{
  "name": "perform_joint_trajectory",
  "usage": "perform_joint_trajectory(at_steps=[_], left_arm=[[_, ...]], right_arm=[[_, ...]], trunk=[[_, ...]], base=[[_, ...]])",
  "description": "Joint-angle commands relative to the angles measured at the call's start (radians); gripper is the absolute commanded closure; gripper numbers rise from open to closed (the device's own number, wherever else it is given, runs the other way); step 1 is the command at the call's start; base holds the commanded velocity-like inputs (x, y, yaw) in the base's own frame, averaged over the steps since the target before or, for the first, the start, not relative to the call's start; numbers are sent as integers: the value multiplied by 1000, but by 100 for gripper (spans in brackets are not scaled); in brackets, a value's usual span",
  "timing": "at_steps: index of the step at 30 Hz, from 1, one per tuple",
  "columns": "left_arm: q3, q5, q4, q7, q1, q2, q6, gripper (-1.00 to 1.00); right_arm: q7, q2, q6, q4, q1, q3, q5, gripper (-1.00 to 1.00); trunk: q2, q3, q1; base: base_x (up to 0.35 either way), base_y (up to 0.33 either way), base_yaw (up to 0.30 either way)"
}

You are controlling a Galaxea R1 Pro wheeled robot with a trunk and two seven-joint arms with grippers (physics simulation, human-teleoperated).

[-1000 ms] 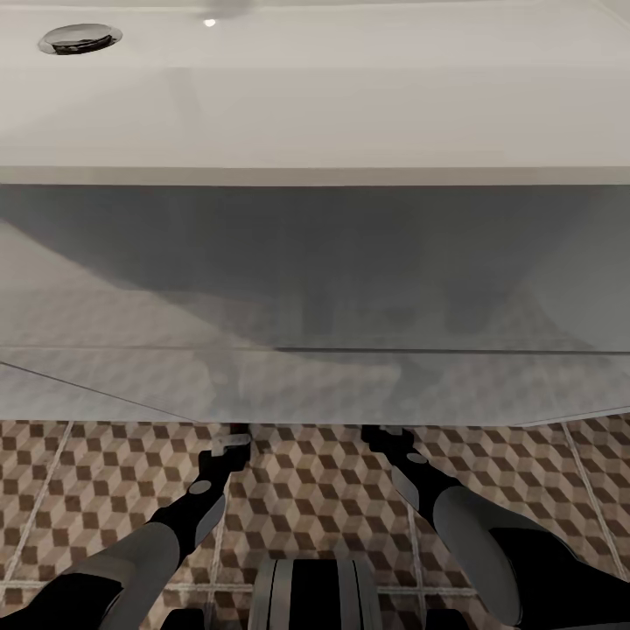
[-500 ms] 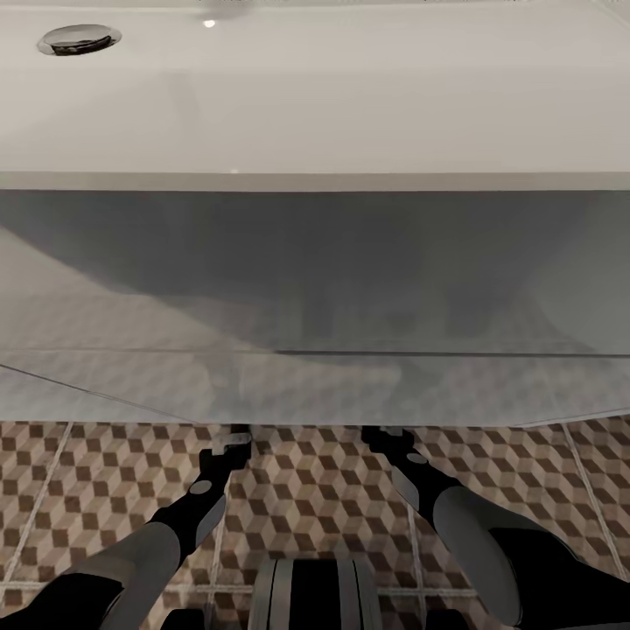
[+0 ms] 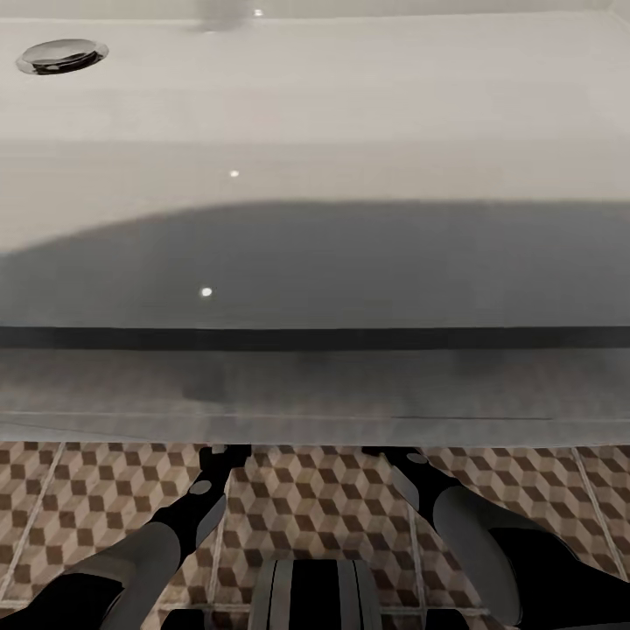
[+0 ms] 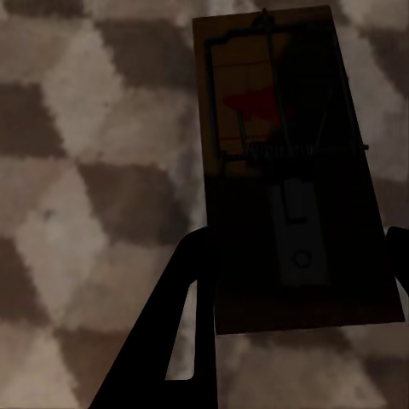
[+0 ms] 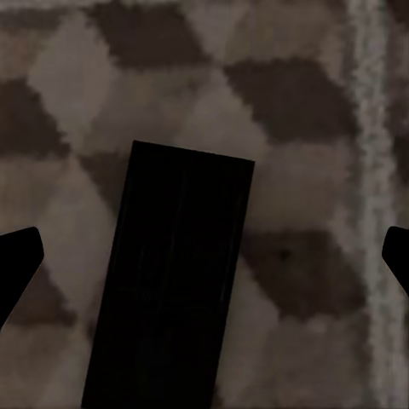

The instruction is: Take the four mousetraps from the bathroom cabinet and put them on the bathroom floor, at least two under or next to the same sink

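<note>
The white bathroom sink (image 3: 315, 105) spans the head view, and both my arms reach under its front edge above the cube-patterned bathroom floor (image 3: 315, 499). In the left wrist view a brown mousetrap (image 4: 281, 111) with grey wire and a red spot sits between the fingers of my left gripper (image 4: 298, 247), which is shut on its long edges over the floor (image 4: 85, 170). In the right wrist view a dark flat mousetrap (image 5: 175, 281) lies on the floor (image 5: 298, 111). My right gripper (image 5: 204, 256) stands wide open around it, apart from it. The cabinet is out of view.
The sink's metal drain (image 3: 61, 55) lies at the far left of the basin. The sink's boxy front (image 3: 315, 385) hangs low over both wrists. My own base (image 3: 315, 595) shows at the near edge, with tiled floor on both sides.
The head camera has shifted, so the sink now looks flatter and its front lower. Both wrists sit a little further under the sink's edge.
</note>
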Motion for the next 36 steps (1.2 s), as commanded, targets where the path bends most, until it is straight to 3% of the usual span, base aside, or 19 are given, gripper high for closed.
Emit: perform_joint_trajectory(at_steps=[1,36], left_arm=[[-9,9,1,4,-1,0,-5,100],[-7,11,51,4,-1,3,5,100]], right_arm=[[-1,0,-4,1,-1,-6,2,-100],[-1,-1,-5,1,0,-3,2,-100]], trunk=[[0,0,0],[0,0,0]], base=[[8,0,0],[1,0,0]])
